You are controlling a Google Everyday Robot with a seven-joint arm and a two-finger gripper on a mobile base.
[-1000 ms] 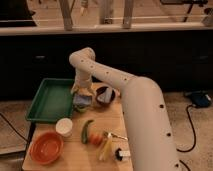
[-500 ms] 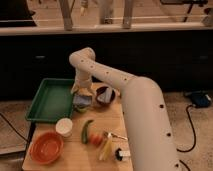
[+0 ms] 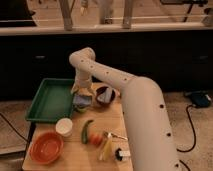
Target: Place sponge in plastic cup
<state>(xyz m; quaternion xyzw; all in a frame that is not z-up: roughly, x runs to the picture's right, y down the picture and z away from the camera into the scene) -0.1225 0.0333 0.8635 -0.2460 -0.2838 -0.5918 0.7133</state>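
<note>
Tool (image 3: 80, 90) hangs wide open and empty near the bench (image 3: 75, 152) far edge. Directly below, the sponge (image 3: 83, 100) rests on the plastic cup (image 3: 80, 109), judged too wide to drop in.

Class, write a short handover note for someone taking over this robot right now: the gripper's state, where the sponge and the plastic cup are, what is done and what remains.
Gripper: open, pointing down just above the sponge, left of the dark bowl.
Sponge: at the mouth of the plastic cup, by the right edge of the green tray. The cup is mostly hidden beneath it.
Done: the sponge appears to be released onto the cup.
Left: check that it sits inside the cup rather than perched on the rim, then lift the arm clear.
</note>
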